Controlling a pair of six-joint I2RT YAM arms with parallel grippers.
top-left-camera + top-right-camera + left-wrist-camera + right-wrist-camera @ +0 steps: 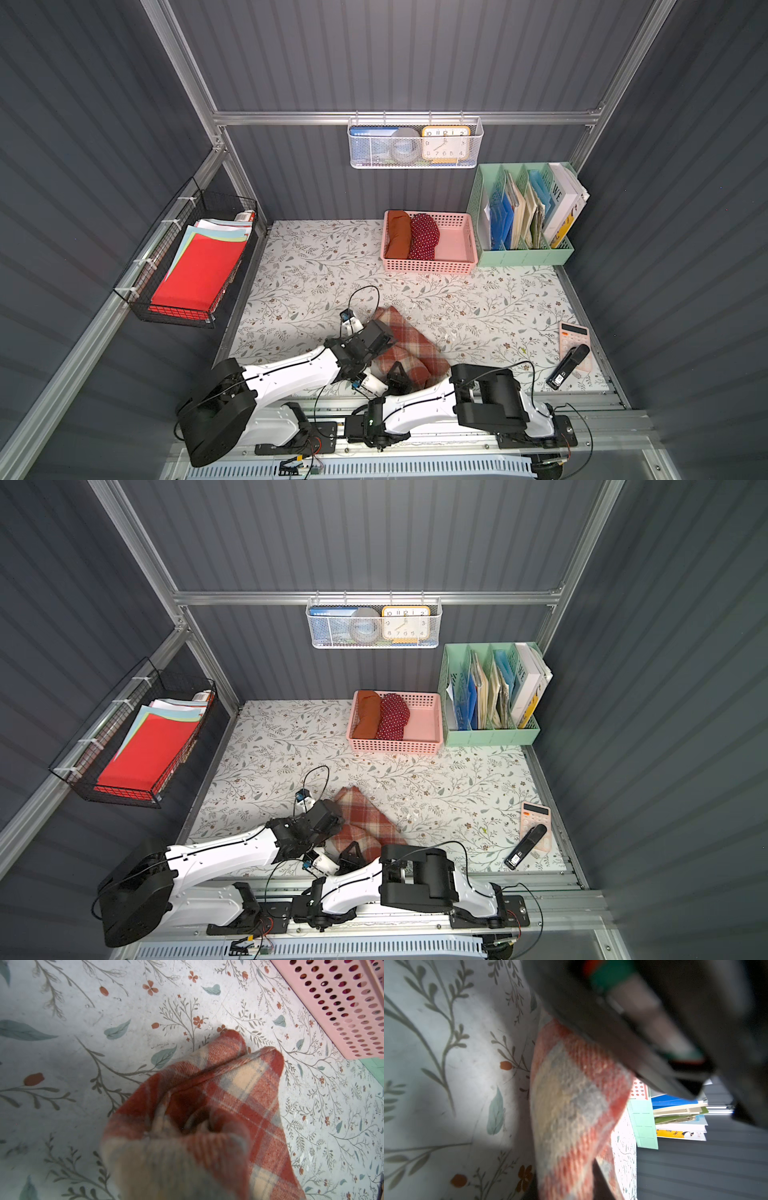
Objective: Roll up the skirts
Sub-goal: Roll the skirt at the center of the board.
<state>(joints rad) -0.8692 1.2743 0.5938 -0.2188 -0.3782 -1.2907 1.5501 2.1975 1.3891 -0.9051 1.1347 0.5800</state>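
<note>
While walls [415, 62] are grey, the tabletop [332, 266] is floral

Mock home-office cell, aluminium frame [291, 117], file organiser [523, 257] (papers [524, 216] inside), calculator [572, 332]

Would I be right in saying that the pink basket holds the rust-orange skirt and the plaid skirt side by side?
Not quite: beside the rust-orange skirt in the pink basket lies the polka-dot skirt, as both top views show; the plaid skirt is on the table.
</note>
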